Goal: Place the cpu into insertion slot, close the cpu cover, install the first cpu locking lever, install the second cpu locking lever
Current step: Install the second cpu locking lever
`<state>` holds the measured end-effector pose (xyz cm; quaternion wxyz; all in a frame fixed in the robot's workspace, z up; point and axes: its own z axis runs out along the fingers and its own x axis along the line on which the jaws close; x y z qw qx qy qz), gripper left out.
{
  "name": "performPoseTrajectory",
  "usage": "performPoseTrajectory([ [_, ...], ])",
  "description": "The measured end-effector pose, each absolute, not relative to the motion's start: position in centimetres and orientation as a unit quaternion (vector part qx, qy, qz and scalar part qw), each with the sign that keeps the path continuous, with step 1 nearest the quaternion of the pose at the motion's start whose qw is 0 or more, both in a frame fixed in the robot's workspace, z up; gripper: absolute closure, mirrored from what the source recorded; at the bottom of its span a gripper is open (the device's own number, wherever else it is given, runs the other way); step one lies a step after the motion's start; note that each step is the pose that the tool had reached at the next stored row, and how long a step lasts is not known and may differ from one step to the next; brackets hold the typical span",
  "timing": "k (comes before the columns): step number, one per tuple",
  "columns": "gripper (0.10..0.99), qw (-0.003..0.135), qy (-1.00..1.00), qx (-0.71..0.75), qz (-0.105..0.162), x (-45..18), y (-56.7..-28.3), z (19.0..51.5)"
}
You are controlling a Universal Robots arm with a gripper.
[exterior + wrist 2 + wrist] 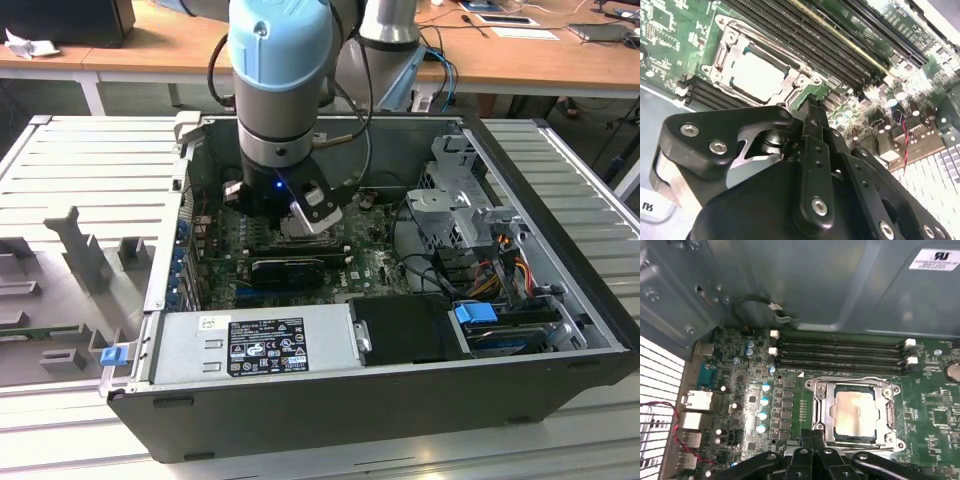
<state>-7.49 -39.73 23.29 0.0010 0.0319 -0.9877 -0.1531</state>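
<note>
While I am looking down through both wrist views, the gripper (812, 437) is hanging just beside the socket with its fingers (816, 131) pressed together and nothing between them. In the second wrist view the tips are sitting at the edge of the socket frame, near one of its corners; I cannot tell whether they are touching the metal or hovering just over it.

The cpu (855, 411) is lying flat in the socket, its pale metal top facing up and its sides running square with the frame. The cpu cover (823, 406) is lying down over it, so the chip is showing through the square window. The cover's longer side is running the same way as the memory slots (840, 354), which are lying in parallel rows just beyond the socket. I cannot make out how the locking levers are standing.

In the exterior view the arm (280, 80) is reaching down into the open case (330, 400), and the gripper (305, 222) is sitting low over the motherboard (365, 265) in the middle of the case. The power supply (250, 342) is lying along the near wall, and the drive cage (460, 205) is standing towards the exterior view's right. The case is resting on a ribbed metal desk (90, 165).
</note>
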Motion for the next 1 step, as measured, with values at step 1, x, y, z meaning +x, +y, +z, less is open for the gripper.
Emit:
performPoseTrajectory([
  [1, 0.98, 0.001, -0.988, 0.032, -0.153, -7.49, -39.72, 23.29],
])
